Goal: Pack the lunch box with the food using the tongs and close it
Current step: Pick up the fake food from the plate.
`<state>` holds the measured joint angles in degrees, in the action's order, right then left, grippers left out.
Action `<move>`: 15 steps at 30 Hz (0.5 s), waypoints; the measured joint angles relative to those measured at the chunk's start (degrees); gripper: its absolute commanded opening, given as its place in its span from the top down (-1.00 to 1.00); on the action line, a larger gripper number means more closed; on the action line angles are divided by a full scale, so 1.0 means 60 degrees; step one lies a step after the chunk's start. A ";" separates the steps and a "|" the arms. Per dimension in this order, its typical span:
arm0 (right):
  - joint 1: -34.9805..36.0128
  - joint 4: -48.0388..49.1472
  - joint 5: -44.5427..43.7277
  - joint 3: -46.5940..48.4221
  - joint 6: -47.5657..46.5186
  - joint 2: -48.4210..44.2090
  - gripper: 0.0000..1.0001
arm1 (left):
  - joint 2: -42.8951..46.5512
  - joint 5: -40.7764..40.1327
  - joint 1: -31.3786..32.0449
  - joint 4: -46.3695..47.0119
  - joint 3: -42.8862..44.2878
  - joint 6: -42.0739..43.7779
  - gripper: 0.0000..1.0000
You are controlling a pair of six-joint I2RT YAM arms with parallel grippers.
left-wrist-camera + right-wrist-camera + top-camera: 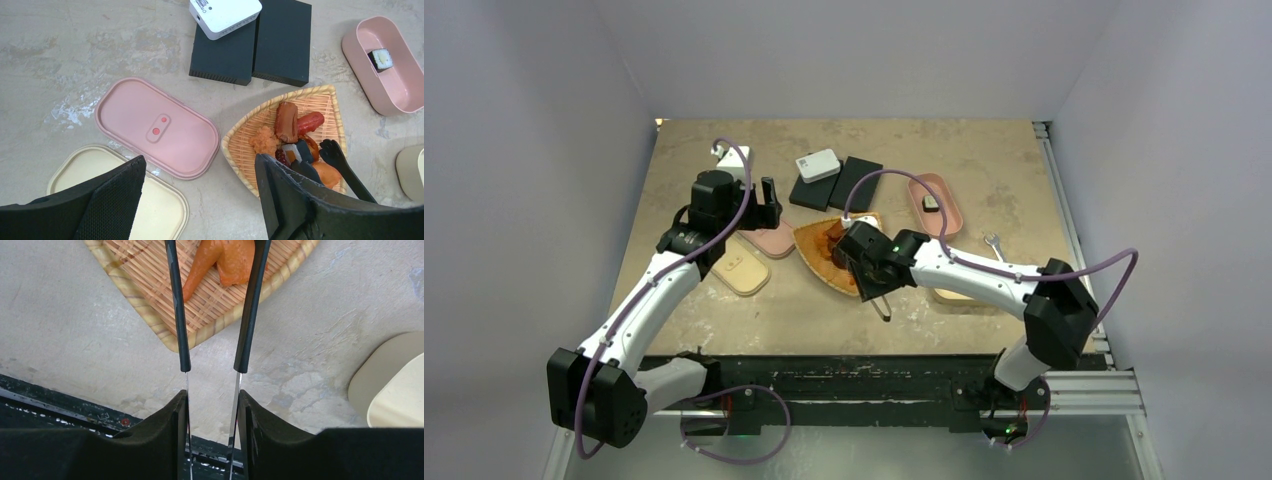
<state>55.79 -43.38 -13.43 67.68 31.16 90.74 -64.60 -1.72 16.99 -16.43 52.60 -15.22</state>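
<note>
Over the beige table [984, 160], my right gripper [211, 395] is pinching the tongs [249, 315] astride food [225, 255] near the tray [150, 270] corner, for grabbing; left gripper [199, 160] is hanging spread.

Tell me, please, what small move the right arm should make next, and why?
Probably close the jaws of the right gripper a little, so the tongs pinch. The gripper holds the tongs with their two black arms spread, and an orange food piece on the wicker tray lies between them, not yet pinched. The pink lunch box holds only one roll.
</note>
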 measured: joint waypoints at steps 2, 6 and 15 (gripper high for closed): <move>0.0033 -0.0004 -0.0098 0.0044 0.0022 0.0051 0.17 | 0.0000 0.0000 0.0000 -0.0004 0.0000 0.0000 -0.58; 0.0091 0.0004 -0.0186 0.0182 0.0047 0.0237 0.21 | 0.0000 0.0007 0.0000 0.0000 0.0000 0.0000 -0.58; 0.0331 -0.0291 -0.0678 0.0546 0.0120 0.0557 1.00 | 0.0000 0.0036 0.0000 -0.0004 0.0000 0.0000 -0.58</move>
<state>57.78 -45.12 -17.50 70.96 31.88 94.08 -64.60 -1.50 16.99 -16.45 52.60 -15.22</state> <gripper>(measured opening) 0.171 0.788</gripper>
